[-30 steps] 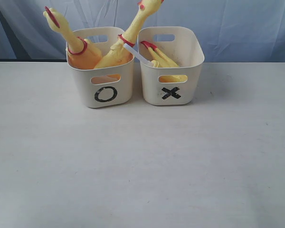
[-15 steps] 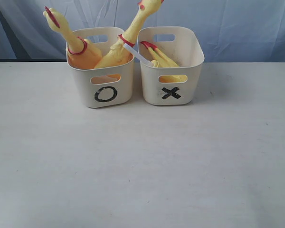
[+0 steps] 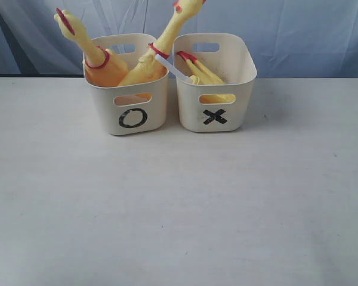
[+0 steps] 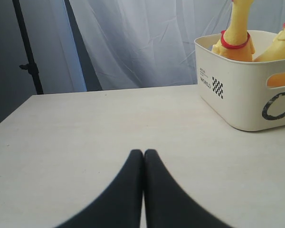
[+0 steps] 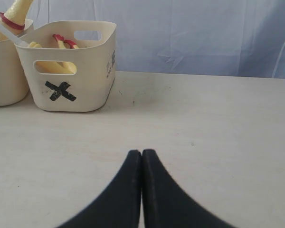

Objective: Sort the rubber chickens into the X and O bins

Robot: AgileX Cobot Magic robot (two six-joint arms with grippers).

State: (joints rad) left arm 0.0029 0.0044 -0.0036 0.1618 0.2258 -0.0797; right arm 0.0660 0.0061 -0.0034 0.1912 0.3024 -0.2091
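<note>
Two cream bins stand side by side at the back of the table. The O bin [image 3: 101, 104] holds two yellow rubber chickens: one [image 3: 89, 50] leans left, the other [image 3: 161, 44] leans right over the gap between the bins. A third chicken [image 3: 204, 74] lies inside the X bin [image 3: 241, 77], red feet up. Neither gripper appears in the exterior view. My left gripper [image 4: 143, 153] is shut and empty, well above the table, well short of the O bin [image 4: 237, 95]. The right gripper [image 5: 141, 153] is shut and empty too, some way from the X bin [image 5: 92, 66].
A white strip [image 3: 173, 67] lies across the rims between the two bins. A pale curtain [image 3: 286, 30] hangs behind the table. A dark stand pole [image 4: 28, 52] rises beyond the table's far left edge in the left wrist view.
</note>
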